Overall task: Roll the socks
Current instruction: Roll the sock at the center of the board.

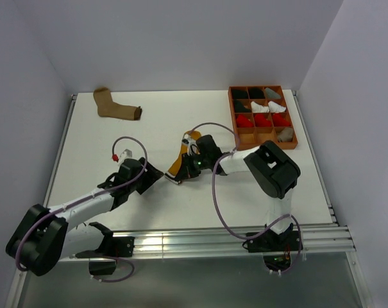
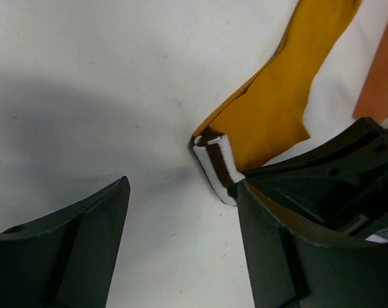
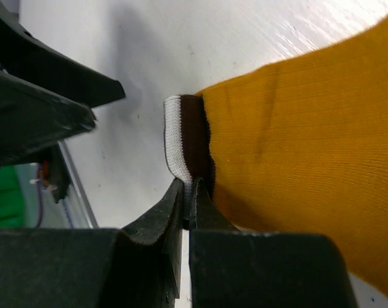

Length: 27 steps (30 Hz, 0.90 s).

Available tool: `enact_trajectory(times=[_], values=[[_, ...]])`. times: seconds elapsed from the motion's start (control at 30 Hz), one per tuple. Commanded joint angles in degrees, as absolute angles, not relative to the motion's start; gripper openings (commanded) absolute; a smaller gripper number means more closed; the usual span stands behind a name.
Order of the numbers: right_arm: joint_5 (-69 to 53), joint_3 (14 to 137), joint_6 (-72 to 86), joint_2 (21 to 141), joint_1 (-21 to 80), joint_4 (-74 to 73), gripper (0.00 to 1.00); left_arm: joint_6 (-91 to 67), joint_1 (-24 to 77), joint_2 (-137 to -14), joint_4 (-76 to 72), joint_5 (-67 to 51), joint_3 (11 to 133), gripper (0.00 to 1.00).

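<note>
The mustard yellow sock (image 1: pixel 179 164) lies flat at the table's middle, with its dark-white striped cuff (image 2: pixel 217 164) at its near end. My right gripper (image 3: pixel 188 192) is shut on that cuff (image 3: pixel 184 135), low on the table (image 1: pixel 183 174). My left gripper (image 2: pixel 184 186) is open and empty just left of the cuff, its right finger (image 2: pixel 270 218) next to the right gripper; in the top view it (image 1: pixel 155 174) sits close to the sock. The tan sock with dark cuff (image 1: pixel 118 108) lies at the far left. The mustard yellow sock's far end shows behind the right wrist.
An orange compartment tray (image 1: pixel 294 122) at the far right holds rolled black, white, red and grey bundles. White walls close the table's sides and back. A metal rail runs along the near edge (image 1: pixel 200 240).
</note>
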<state>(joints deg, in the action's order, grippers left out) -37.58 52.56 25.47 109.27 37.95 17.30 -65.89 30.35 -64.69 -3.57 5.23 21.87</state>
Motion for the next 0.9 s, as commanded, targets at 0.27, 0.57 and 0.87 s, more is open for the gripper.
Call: enact_trajectory(times=[0.27,0.57,0.87], values=[[-46.8,51.0,37.4,116.8,33.1,25.0,0.0,-67.4,33.9,-75.1,-9.0,5.5,26.2,0.61],[-48.1,51.8,39.2,119.4,32.1,25.1,0.0,-68.5,34.3,-81.8,-9.8,6.6,28.6,0.51],[-47.1,52.3,37.1,118.7,31.9,22.3,0.0,-69.5,34.5,-87.8,-8.2,8.3,30.0,0.39]])
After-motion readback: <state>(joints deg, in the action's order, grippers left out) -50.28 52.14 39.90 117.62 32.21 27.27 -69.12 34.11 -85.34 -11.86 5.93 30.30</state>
